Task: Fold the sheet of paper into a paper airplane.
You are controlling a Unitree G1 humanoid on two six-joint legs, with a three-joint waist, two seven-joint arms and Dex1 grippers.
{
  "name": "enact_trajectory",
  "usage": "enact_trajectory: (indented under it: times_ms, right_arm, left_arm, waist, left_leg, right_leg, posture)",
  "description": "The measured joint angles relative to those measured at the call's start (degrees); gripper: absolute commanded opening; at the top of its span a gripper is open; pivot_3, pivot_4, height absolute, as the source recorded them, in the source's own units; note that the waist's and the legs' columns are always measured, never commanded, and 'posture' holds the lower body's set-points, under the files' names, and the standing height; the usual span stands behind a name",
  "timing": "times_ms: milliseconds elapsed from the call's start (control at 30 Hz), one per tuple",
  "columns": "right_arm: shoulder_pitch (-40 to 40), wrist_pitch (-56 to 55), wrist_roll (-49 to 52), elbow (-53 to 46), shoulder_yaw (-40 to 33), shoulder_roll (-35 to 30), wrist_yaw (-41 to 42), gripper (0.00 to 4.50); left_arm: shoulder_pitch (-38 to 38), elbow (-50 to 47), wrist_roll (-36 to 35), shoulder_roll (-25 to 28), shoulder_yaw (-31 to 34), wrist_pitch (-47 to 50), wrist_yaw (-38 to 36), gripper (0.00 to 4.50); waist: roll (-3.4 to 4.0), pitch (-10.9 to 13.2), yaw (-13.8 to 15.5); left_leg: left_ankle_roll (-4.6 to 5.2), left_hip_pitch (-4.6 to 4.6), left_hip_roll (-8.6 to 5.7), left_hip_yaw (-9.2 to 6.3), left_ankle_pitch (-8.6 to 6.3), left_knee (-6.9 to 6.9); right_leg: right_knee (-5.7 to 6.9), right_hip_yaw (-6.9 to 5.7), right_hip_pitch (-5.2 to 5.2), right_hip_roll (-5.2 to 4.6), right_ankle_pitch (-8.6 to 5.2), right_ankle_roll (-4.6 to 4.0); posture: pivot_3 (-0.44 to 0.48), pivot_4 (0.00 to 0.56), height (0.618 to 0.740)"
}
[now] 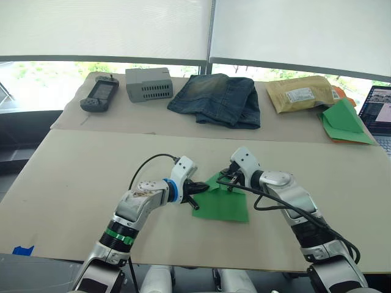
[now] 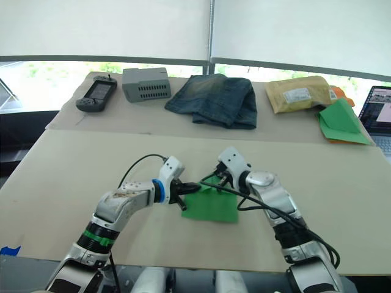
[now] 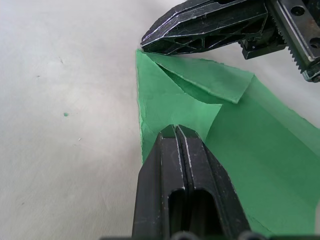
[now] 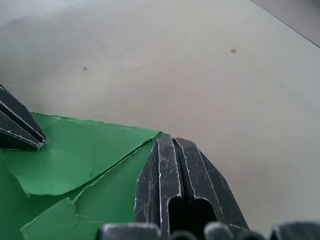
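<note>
At the far left of the back table lies a black handheld controller [image 1: 99,94], then a grey vented box [image 1: 149,84], a folded pair of jeans [image 1: 217,99], a tan padded mailer [image 1: 300,93] and, near the right edge, a green triangular paper stack [image 1: 345,122] with an orange edge beside a laptop [image 1: 379,113]. On the nearer table [image 1: 73,177] the left gripper [image 1: 197,188] reaches in from the left with its two black fingers pressed together, tips resting on the left edge of the sheet of paper [image 1: 225,203] — whether paper is pinched between them cannot be told. The sheet lies flat between both arms, near the table's front middle, with both far corners folded inward into large flaps, making a point at the far end. The right gripper [image 1: 227,180] comes in from the right, its fingers also closed flat against each other, tips down on the sheet at that point.
</note>
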Motion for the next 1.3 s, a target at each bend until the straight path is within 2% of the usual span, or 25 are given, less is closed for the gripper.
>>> enact_trajectory:
  times_ms: [200, 367, 500, 833, 933, 1000, 1100, 1233, 1300]
  right_arm:
    - [0.6, 0.1, 2.7, -3.2, -2.4, 1.1, 0.5, 0.00]
    - [1.6, 0.6, 2.8, -8.7, -2.1, -0.8, 2.9, 0.00]
    - [5.3, 0.8, 2.4, -7.8, 0.4, -1.0, 3.2, 0.00]
    - [5.4, -0.7, 1.2, -7.5, 2.0, -0.8, 2.8, 0.00]
    - [5.2, -0.7, 0.4, -7.8, 2.5, -1.1, 2.9, 0.00]
    - [5.2, -0.7, 0.4, -8.0, 2.6, -1.1, 2.8, 0.00]
    - [5.4, -0.6, 0.3, -8.2, 2.6, -1.1, 2.8, 0.00]
    - [5.6, -0.6, 0.3, -8.5, 2.6, -1.0, 2.5, 0.00]
    - [5.8, -0.5, 0.3, -8.7, 2.5, -1.0, 2.2, 0.00]
  left_arm:
    - [0.0, -0.1, 0.0, 0.0, 0.1, 0.0, -0.3, 0.03]
    - [-0.3, 0.2, 0.0, 0.0, 0.1, -0.2, -0.3, 0.03]
    - [-0.4, 0.6, 0.0, -0.6, 0.6, -0.1, -0.3, 0.03]
    - [-0.8, 1.4, 0.0, -1.6, 1.5, -0.3, 0.7, 0.03]
    - [-1.5, 2.1, 0.1, -2.2, 2.0, -0.4, 1.3, 0.77]
    - [-2.5, 2.7, 0.3, -2.8, 2.6, -0.3, 2.2, 1.43]
    - [-4.2, 3.3, 0.2, -3.4, 3.9, -0.1, 2.6, 1.43]
    - [-5.5, 4.4, 2.2, -3.1, 2.5, -0.7, 2.8, 1.43]
    - [-5.4, 5.5, 2.8, -3.0, 1.9, -1.2, 2.7, 0.85]
  waist:
    - [0.05, 0.0, 0.0]
    - [0.05, 0.0, 0.1]
    - [0.05, 0.0, 0.1]
    - [0.05, 0.0, 0.1]
    - [0.05, 0.0, 0.0]
    - [0.05, 0.0, 0.0]
    - [0.05, 0.0, 0.0]
    - [0.05, 0.0, 0.0]
    - [0.04, 0.0, 0.0]
  left_leg:
    - [0.00, -0.13, -0.01, -0.01, 0.00, 0.00]
    - [0.00, -0.13, -0.01, -0.01, 0.00, 0.00]
    - [0.00, -0.14, -0.02, 0.00, 0.00, 0.02]
    - [0.00, -0.10, -0.01, -0.01, 0.00, 0.03]
    - [0.00, -0.11, -0.01, -0.01, 0.00, 0.02]
    - [0.00, -0.13, -0.01, -0.01, 0.00, 0.03]
    - [0.00, -0.14, -0.01, -0.01, 0.00, 0.02]
    - [0.00, -0.14, -0.02, -0.01, 0.00, 0.00]
    - [0.00, -0.16, -0.01, -0.01, 0.00, 0.00]
  right_leg:
    - [0.01, 0.00, -0.12, 0.00, 0.01, 0.01]
    - [-0.02, -0.01, -0.09, -0.01, 0.00, 0.02]
    - [-0.01, 0.00, -0.11, -0.02, 0.00, 0.02]
    - [-0.01, 0.01, -0.08, -0.01, 0.01, 0.04]
    - [-0.01, 0.01, -0.09, 0.00, 0.01, 0.03]
    - [-0.01, 0.01, -0.11, 0.00, 0.01, 0.04]
    - [-0.02, 0.00, -0.12, 0.02, 0.00, 0.03]
    - [-0.02, 0.01, -0.12, 0.01, 0.00, 0.03]
    - [-0.02, 0.00, -0.13, 0.01, 0.00, 0.03]
  posture:
    - [0.000, 0.150, 0.734]
    - [0.000, 0.150, 0.734]
    - [0.000, 0.150, 0.734]
    - [0.000, 0.150, 0.734]
    - [0.000, 0.150, 0.734]
    - [0.000, 0.150, 0.734]
    - [0.000, 0.150, 0.734]
    - [0.000, 0.150, 0.734]
    - [0.000, 0.150, 0.734]
